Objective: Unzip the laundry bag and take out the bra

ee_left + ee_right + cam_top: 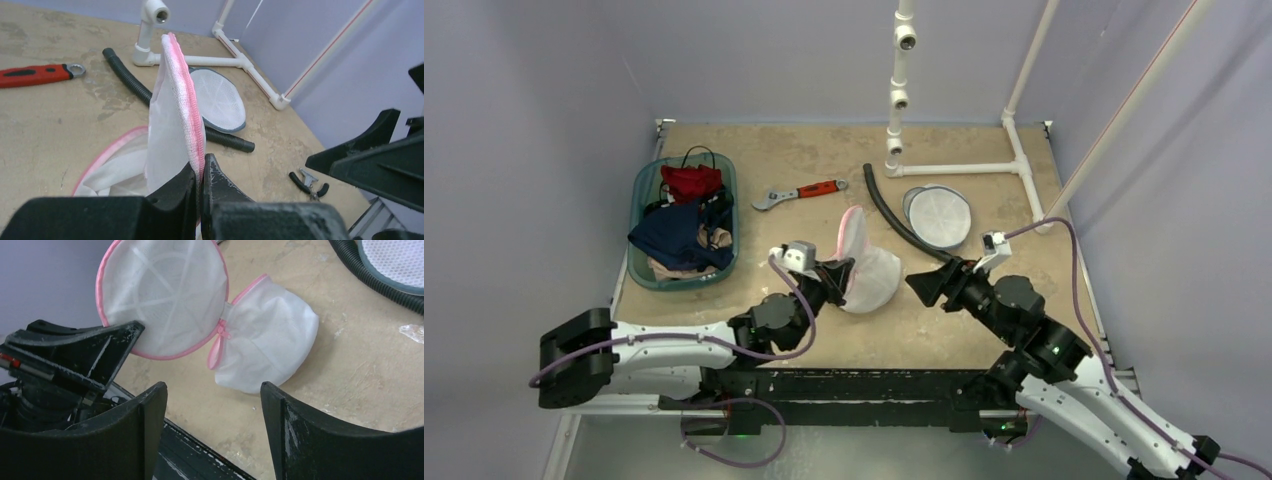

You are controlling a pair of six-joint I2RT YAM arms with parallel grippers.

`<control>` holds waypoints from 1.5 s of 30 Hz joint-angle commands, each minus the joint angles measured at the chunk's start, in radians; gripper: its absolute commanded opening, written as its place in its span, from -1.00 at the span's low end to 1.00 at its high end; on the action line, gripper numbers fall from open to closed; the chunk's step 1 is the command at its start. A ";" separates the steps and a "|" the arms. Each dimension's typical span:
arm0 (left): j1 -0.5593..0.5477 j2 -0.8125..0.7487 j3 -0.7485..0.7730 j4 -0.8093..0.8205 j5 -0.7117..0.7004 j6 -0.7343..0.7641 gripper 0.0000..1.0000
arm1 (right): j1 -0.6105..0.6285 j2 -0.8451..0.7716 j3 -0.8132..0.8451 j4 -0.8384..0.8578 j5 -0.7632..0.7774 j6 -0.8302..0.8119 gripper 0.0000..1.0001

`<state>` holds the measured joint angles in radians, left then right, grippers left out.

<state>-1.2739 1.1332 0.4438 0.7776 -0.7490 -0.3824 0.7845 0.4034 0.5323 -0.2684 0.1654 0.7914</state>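
Left gripper (201,172) is clamped tight on the pink rim of the laundry bag (871,278), holding its round flap (165,295) upright off the counter (984,150). The bag sits mid-counter, unzipped. Can't make out the bra through the mesh, tbh. Right gripper (924,285) is spread wide just beside the bag, nothing in it.

Count-wise: one grey-rimmed mesh bag (937,216), one black hose (886,212), one red wrench (799,192), one teal basket (638,262) of clothes.
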 commanded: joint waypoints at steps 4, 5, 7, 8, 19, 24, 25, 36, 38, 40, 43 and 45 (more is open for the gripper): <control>0.153 -0.115 -0.132 0.039 0.153 -0.418 -1.00 | 0.001 0.061 -0.086 0.276 -0.085 -0.045 0.40; 0.179 -0.117 -0.152 0.049 0.182 -0.454 -1.00 | 0.000 0.084 -0.097 0.321 -0.092 -0.045 0.40; 0.224 -0.111 -0.196 0.093 0.239 -0.521 -1.00 | 0.001 0.144 -0.108 0.384 -0.107 -0.036 0.41; 0.245 -0.100 -0.221 0.133 0.272 -0.545 -1.00 | 0.000 0.179 -0.110 0.415 -0.115 -0.037 0.41; 0.371 0.101 -0.284 0.393 0.469 -0.599 -1.00 | -0.001 0.591 -0.033 0.550 -0.055 -0.067 0.24; 0.381 0.105 -0.275 0.353 0.454 -0.567 -1.00 | 0.001 0.747 0.006 0.614 -0.061 -0.088 0.14; 0.382 0.101 -0.274 0.347 0.451 -0.562 -1.00 | 0.000 0.778 0.020 0.617 -0.056 -0.097 0.11; 0.383 0.050 -0.242 0.270 0.459 -0.509 -1.00 | -0.001 1.047 0.166 0.567 -0.035 -0.097 -0.04; 0.383 0.042 -0.241 0.263 0.459 -0.507 -1.00 | 0.000 1.074 0.180 0.553 -0.034 -0.092 -0.07; 0.383 0.039 -0.241 0.262 0.459 -0.507 -1.00 | -0.001 1.098 0.191 0.548 -0.035 -0.085 -0.09; 0.383 0.029 -0.238 0.239 0.451 -0.502 -1.00 | 0.000 1.131 0.211 0.537 -0.036 -0.073 -0.12; 0.383 0.023 -0.240 0.219 0.441 -0.498 -1.00 | -0.002 1.153 0.215 0.537 -0.034 -0.066 -0.11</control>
<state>-0.8967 1.1809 0.1738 1.0077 -0.3016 -0.9054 0.7845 1.5295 0.7013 0.2813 0.1127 0.7101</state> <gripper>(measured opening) 0.012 0.445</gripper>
